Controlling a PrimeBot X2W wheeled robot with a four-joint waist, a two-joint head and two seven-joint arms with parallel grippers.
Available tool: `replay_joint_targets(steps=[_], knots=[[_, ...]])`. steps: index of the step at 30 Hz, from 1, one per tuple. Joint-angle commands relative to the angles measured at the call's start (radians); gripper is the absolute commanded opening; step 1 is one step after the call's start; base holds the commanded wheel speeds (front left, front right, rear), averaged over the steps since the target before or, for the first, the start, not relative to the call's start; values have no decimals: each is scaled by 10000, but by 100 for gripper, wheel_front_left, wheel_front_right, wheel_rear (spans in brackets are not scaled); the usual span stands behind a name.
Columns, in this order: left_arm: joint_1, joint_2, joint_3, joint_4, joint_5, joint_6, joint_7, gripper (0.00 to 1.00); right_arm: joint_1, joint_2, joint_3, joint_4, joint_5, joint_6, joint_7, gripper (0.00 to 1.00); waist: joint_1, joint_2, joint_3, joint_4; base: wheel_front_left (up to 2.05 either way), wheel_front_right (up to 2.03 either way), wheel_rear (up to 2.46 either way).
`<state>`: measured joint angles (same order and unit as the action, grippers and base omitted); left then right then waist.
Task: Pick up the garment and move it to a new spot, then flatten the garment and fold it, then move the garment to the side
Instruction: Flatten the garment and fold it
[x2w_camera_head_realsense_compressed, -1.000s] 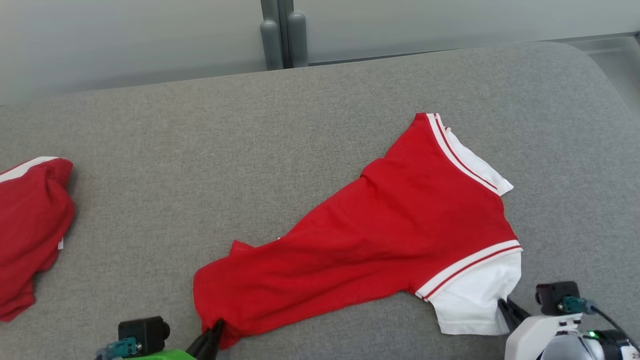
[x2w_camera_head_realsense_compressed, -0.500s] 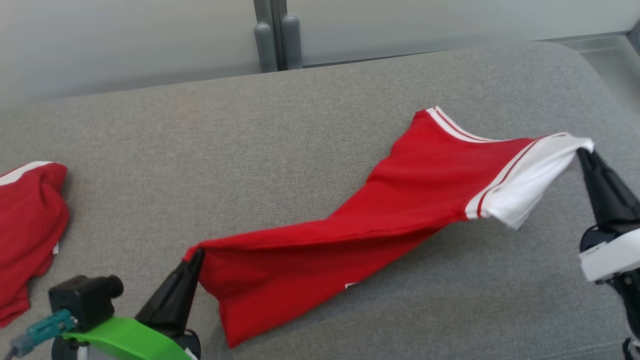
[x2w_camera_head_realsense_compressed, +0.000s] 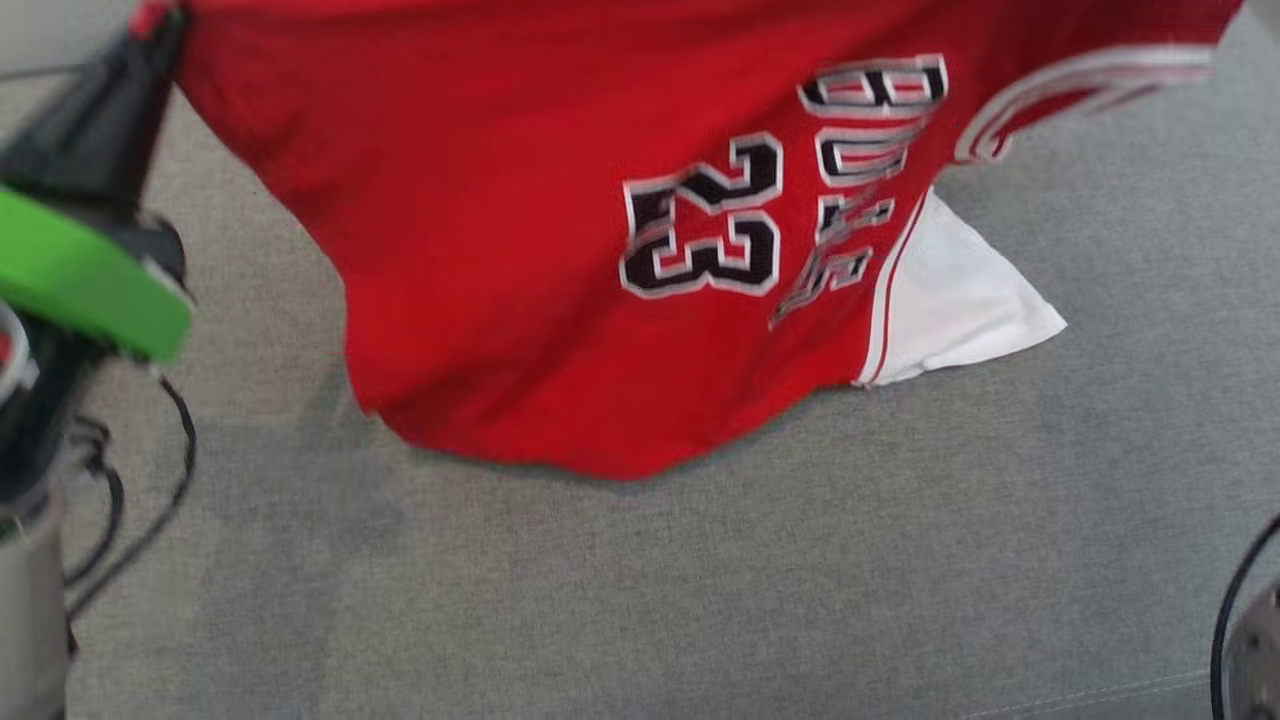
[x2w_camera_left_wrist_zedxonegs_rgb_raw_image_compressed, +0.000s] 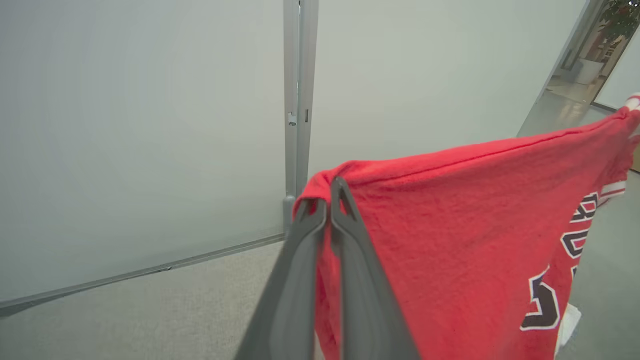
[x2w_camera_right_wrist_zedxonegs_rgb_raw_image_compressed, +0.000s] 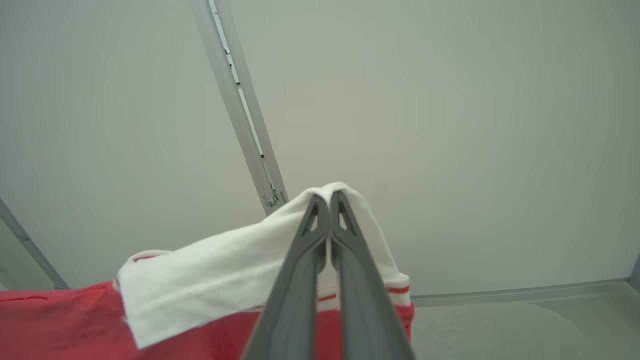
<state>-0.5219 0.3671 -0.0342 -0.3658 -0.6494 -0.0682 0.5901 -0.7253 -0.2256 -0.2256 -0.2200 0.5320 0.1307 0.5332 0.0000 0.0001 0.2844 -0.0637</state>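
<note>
Two bits sit closest in the head view: plain grey upholstered surface (x2w_camera_head_realsense_compressed: 700, 580) across the bottom, and some black cables (x2w_camera_head_realsense_compressed: 150, 480) dangling at the left edge beside the robot's body.

Further up, the red jersey (x2w_camera_head_realsense_compressed: 480, 250) is held up in the air and spread wide, hanging down like a curtain. You can read a black 23 (x2w_camera_head_realsense_compressed: 700, 230) with a white outline on it; the lettering next to it reads BULLS, sideways. The lowest fold comes down close to the surface, but I can't tell if it's actually touching. A hanging white sleeve (x2w_camera_head_realsense_compressed: 960, 300) droops at the lower right of the red part.

The left gripper (x2w_camera_head_realsense_compressed: 155, 30) is up at the top left, above its green band (x2w_camera_head_realsense_compressed: 80, 290). Its wrist view shows the left gripper (x2w_camera_left_wrist_zedxonegs_rgb_raw_image_compressed: 327, 195) with both fingers squeezed together on a red corner of the jersey (x2w_camera_left_wrist_zedxonegs_rgb_raw_image_compressed: 450, 240), the top edge stretched off to the right.

The right gripper (x2w_camera_right_wrist_zedxonegs_rgb_raw_image_compressed: 327, 200) is likewise pinched tight, this one on the pinched white sleeve (x2w_camera_right_wrist_zedxonegs_rgb_raw_image_compressed: 225, 270), with the red body of the jersey (x2w_camera_right_wrist_zedxonegs_rgb_raw_image_compressed: 60, 325) sagging below it.

Behind everything there's a pale frosted wall panel (x2w_camera_left_wrist_zedxonegs_rgb_raw_image_compressed: 125, 125) with a grey post (x2w_camera_left_wrist_zedxonegs_rgb_raw_image_compressed: 298, 100) running up it.
</note>
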Motion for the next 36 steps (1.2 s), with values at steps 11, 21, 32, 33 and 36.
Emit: replay_joint_targets(steps=[11,21,32,33,36], knots=[[-7669,-686,-1058,6213,1935,-88,-2028,0,-6958,1275,4,5196,-2505,-1,-2208,0,0,-1,3278,595,0,0,0],[-10119,-866,-1474,9595,2325,-556,-6507,0,-9359,1479,684,7988,-2588,2,-5222,0,0,-1,4249,446,0,0,0],[-6981,353,-4559,9445,245,-623,-7979,0,-5440,36,3180,7961,-185,-1,-6070,0,0,-1,3898,177,0,0,0],[-6677,509,-4692,9240,22,-624,-8014,0,-5065,-170,3311,7659,77,-1,-6091,0,0,-1,3853,165,0,0,0],[-5693,987,-4921,8575,-352,-625,-8149,0,-3700,-694,3489,6632,880,-1,-6046,0,0,-1,3616,150,0,0,0]])
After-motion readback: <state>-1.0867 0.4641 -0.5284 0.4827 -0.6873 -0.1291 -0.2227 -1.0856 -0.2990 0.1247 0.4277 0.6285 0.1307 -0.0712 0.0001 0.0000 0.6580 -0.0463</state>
